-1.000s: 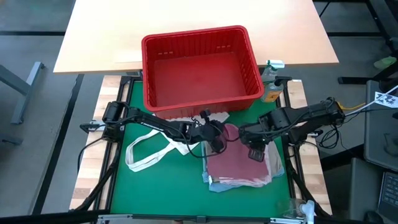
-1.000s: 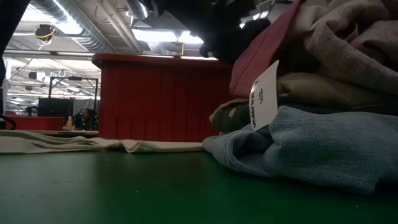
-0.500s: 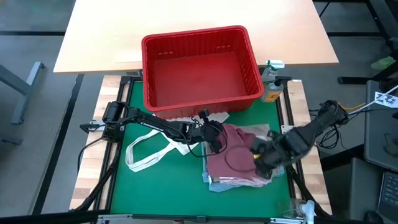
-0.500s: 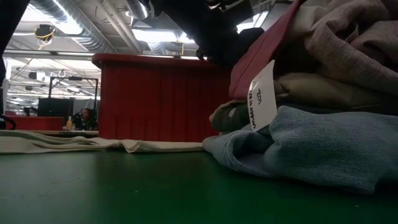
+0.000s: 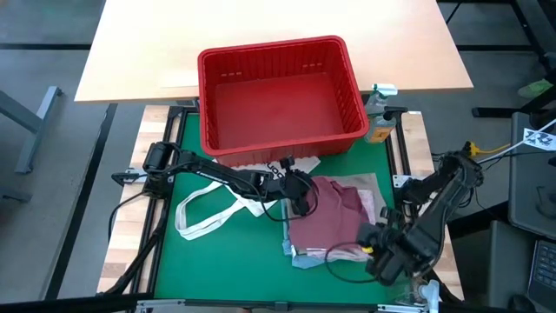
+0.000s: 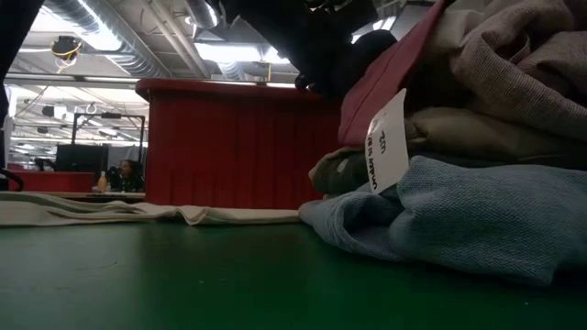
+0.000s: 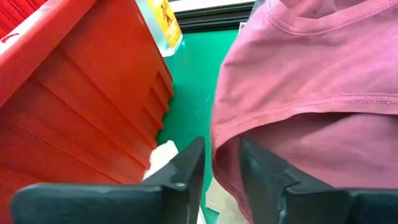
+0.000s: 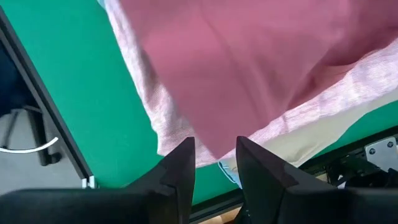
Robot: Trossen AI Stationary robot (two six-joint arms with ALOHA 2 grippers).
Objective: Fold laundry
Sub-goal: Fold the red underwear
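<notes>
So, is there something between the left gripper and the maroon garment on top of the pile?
Nothing visible does. The left gripper is right at the edge of the maroon garment, its fingers a little apart, with no other object between them.

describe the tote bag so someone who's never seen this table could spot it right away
Start at the red basket at the far end of the green mat. Nearer the camera, left of the pile of laundry, the tote bag lies flat. It is the only off-white cloth with long loop handles.
</notes>
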